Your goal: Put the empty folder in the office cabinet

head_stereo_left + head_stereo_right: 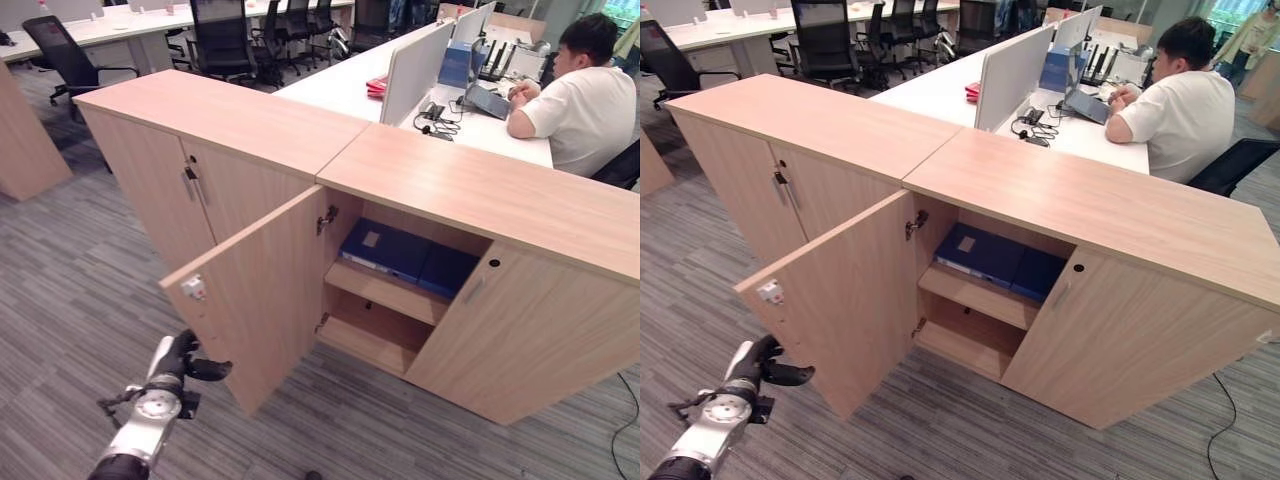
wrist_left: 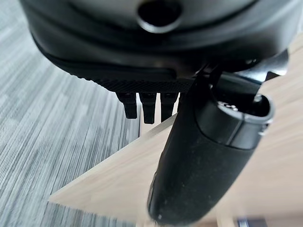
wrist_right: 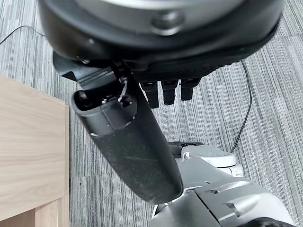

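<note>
A blue folder (image 1: pixel 383 249) with a small label lies flat on the upper shelf of the open office cabinet (image 1: pixel 470 190), with a darker blue folder (image 1: pixel 447 270) beside it. The cabinet's left door (image 1: pixel 262 290) swings out toward me. My left hand (image 1: pixel 186 360) hovers low by the door's outer edge, fingers relaxed and thumb (image 2: pixel 199 161) sticking out, holding nothing; the door's wood (image 2: pixel 109 184) lies just past it. My right hand (image 3: pixel 165 42) hangs over the carpet next to a wooden panel (image 3: pixel 28 151), open and empty.
The cabinet's right door (image 1: pixel 530 340) is closed. A second, closed cabinet (image 1: pixel 200 130) adjoins on the left. Behind the cabinets a person (image 1: pixel 585 105) sits at a white desk (image 1: pixel 340 90). Office chairs (image 1: pixel 225 40) stand farther back. Grey carpet (image 1: pixel 70 290) stretches in front.
</note>
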Controlling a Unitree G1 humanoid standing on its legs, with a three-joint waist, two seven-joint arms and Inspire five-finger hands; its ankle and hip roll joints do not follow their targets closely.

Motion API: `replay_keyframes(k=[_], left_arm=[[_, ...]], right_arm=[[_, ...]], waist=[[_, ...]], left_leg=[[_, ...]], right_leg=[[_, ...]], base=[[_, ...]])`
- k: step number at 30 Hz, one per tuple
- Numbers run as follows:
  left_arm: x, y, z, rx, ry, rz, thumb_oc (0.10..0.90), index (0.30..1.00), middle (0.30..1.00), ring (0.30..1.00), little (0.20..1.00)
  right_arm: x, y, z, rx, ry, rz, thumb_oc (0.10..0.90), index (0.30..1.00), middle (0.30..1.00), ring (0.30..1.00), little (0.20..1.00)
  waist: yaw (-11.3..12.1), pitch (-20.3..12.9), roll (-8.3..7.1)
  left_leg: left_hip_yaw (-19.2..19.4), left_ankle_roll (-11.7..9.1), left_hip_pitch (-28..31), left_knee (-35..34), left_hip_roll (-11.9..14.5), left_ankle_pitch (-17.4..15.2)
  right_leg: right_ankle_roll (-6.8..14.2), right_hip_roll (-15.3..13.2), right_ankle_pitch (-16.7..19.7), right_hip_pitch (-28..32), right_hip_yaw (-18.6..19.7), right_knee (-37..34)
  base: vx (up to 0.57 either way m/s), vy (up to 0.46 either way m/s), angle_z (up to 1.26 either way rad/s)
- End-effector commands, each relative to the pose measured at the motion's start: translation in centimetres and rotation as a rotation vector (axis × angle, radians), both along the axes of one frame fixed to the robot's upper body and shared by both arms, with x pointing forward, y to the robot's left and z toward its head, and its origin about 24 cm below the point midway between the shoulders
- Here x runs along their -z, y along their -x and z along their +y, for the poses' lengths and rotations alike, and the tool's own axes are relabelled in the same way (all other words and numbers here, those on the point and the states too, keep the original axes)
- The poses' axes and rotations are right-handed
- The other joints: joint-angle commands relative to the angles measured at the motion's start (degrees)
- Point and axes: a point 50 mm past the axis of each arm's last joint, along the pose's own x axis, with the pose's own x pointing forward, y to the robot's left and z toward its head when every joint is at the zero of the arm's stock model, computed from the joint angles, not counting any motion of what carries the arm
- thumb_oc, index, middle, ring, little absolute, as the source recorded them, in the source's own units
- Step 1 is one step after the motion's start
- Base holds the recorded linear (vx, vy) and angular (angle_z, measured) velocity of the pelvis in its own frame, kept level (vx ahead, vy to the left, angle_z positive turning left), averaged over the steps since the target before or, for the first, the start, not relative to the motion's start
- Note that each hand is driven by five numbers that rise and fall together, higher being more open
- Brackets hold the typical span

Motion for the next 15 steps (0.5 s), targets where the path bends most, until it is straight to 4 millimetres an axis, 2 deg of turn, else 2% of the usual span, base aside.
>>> replay_keyframes(k=[1, 3, 6, 10, 13, 15], left_arm=[[-9.0, -6.5, -16.7, 0.698, 0.361, -0.481, 0.8, 0.9, 0.9, 0.9, 0.9], [-9.5, -5.3, -18.7, 0.811, 0.429, -0.477, 0.8, 0.9, 0.9, 0.9, 0.9], [-9.3, -4.2, -20.0, 0.889, 0.507, -0.428, 0.8, 0.9, 0.9, 0.9, 0.9], [-8.6, -3.2, -20.2, 0.887, 0.6, -0.372, 0.8, 0.9, 0.9, 0.9, 0.9], [-8.2, -2.2, -20.4, 0.915, 0.667, -0.322, 0.8, 0.9, 0.9, 0.9, 0.9], [-7.9, -1.9, -20.5, 0.936, 0.661, -0.301, 0.8, 0.9, 0.9, 0.9, 0.9]], right_arm=[[-0.2, -3.4, -0.6, 0.01, 0.028, -0.074, 0.8, 0.9, 0.9, 0.9, 0.9], [-0.1, -3.5, -0.2, 0.015, 0.025, -0.075, 0.8, 0.9, 0.9, 0.9, 0.9], [0.0, -3.9, 0.3, 0.004, 0.015, -0.086, 0.8, 0.9, 0.9, 0.9, 0.9], [0.0, -4.8, 1.1, -0.019, -0.011, -0.115, 0.8, 0.9, 0.9, 0.9, 0.9], [0.0, -5.5, 1.5, -0.054, -0.025, -0.131, 0.8, 0.9, 0.9, 0.9, 0.9], [0.1, -5.5, 1.7, -0.069, -0.032, -0.128, 0.8, 0.9, 0.9, 0.9, 0.9]], waist=[[-5.94, -1.05, 4.03], [-5.67, -0.88, 3.91], [-5.59, -0.71, 3.87], [-5.43, -0.44, 3.98], [-5.42, -0.35, 4.16], [-5.55, -0.49, 4.3]], left_leg=[[0.75, -1.13, 5.59, -0.1, 0.65, -10.14], [0.33, -1.12, 5.42, -0.1, 0.7, -10.02], [0.14, -1.14, 5.25, -0.1, 0.77, -9.92], [0.07, -1.17, 5.22, -0.1, 0.88, -9.76], [0.19, -1.3, 5.32, -0.1, 1.08, -9.66], [0.26, -1.42, 5.48, -0.1, 1.18, -9.69]], right_leg=[[0.89, 4.33, -4.11, 0.26, -1.53, -0.65], [0.79, 4.45, -4.25, 0.19, -1.67, -0.61], [0.7, 4.54, -4.29, 0.07, -1.66, -0.62], [0.55, 4.67, -4.31, -0.17, -1.49, -0.51], [0.36, 4.9, -4.45, -0.03, -1.13, -0.84], [0.24, 5.04, -4.57, 0.11, -1.09, -1.04]], base=[[0.0, -0.025, 0.32], [-0.01, -0.041, 0.32], [-0.01, -0.04, -0.04], [-0.01, -0.034, -0.21], [-0.02, -0.048, -1.07], [0.0, -0.043, -0.36]])
